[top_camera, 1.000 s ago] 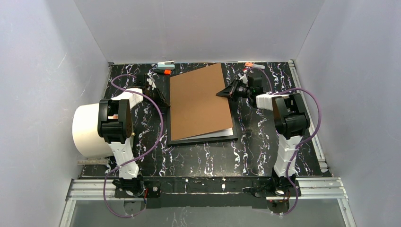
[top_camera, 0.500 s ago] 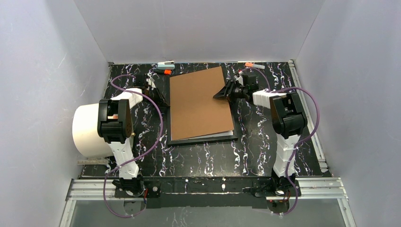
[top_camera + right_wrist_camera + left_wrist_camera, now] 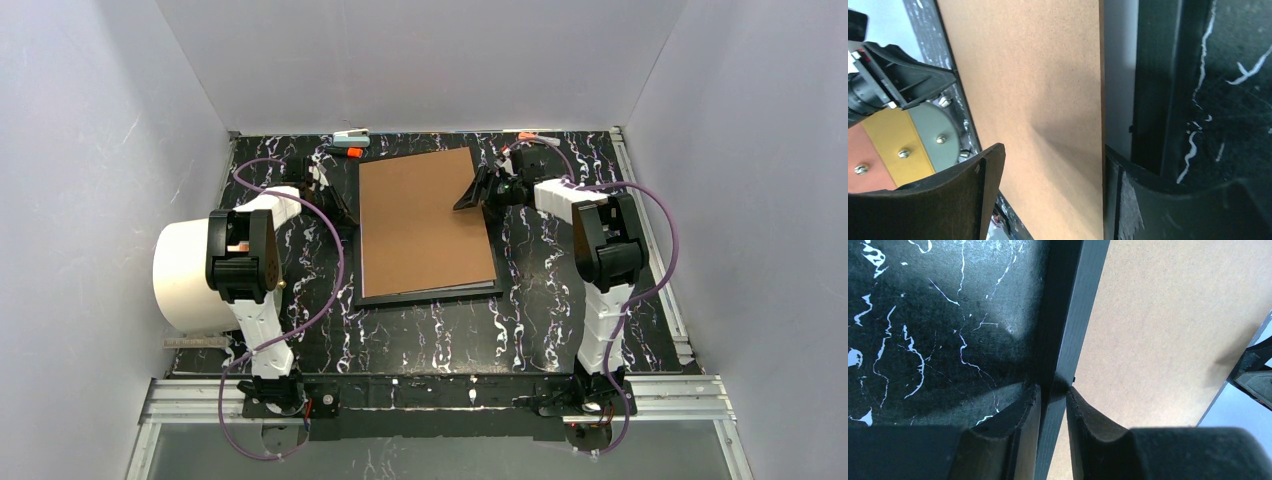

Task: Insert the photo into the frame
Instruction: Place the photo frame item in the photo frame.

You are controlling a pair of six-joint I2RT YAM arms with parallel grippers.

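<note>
**Backing board lies over frame in closing stage of photo job**

The plain brown rectangular backing board (image 3: 425, 225), matte and fibrous like pressed card, lies tilted and slightly askew on the thin black rectangular picture frame (image 3: 420, 297). Both sit in the middle of the black, white-veined tabletop (image 3: 430, 340). The left gripper (image 3: 1053, 390) pinches the frame's left rail between its narrow-set dark fingers, apparently steadying it. The right gripper (image 3: 1053, 150) stands wide, one finger above the board's surface and the other over the right rail, gripping nothing. The paper photo (image 3: 1118, 75) is almost wholly covered. A pale, smooth sliver between the board's right edge and the rail is likely its white back, which would place it inside the frame, under the board. By that reading the insertion itself looks done, and closing the back is the step in hand. The next move calls for nudging the stiff board square so its edges drop within the rails, without shifting the thin print beneath.
</note>
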